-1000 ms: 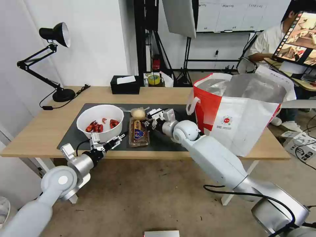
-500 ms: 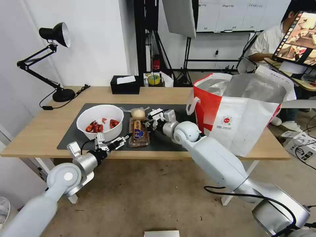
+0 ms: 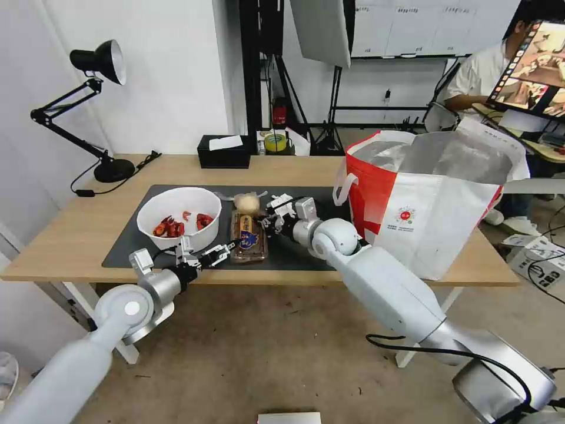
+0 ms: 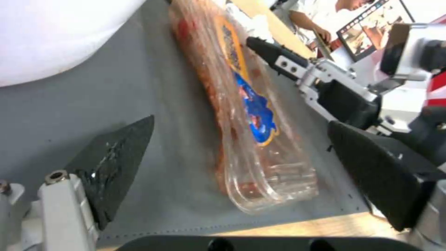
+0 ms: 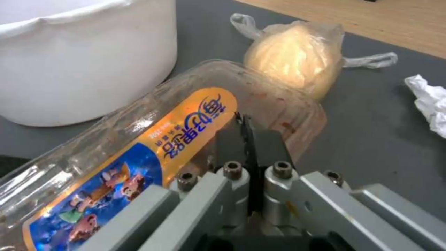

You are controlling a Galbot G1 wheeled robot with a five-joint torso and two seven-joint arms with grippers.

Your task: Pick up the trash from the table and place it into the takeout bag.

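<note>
On the table [image 3: 65, 238] the white bowl [image 3: 179, 217] of red scraps, the clear clamshell tray [image 3: 248, 235] and the bagged pale lump [image 3: 247, 203] lie on the dark mat [image 3: 294, 252]. My left gripper [image 3: 216, 254] is open at the mat's front edge, its fingers [image 4: 116, 160] either side of the tray's [image 4: 241, 104] near end. At the tray's [image 5: 153, 139] far right side my right gripper [image 3: 266, 222] is shut, its tips [image 5: 242, 120] against the lid. The lump [image 5: 292, 55] and the crumpled tissue [image 5: 430, 101] lie beyond it. The takeout bag [image 3: 432, 206] stands open on the right.
A black tissue box [image 3: 222, 152] sits at the table's back edge and a black desk lamp [image 3: 97, 65] at its back left corner. The bowl's wall [image 4: 51, 35] is close beside my left gripper. Behind the table stand light stands and a desk.
My left arm has moved right along the table's front edge, bringing its open gripper from under the bowl to the tray's near end. The right gripper has barely shifted.
</note>
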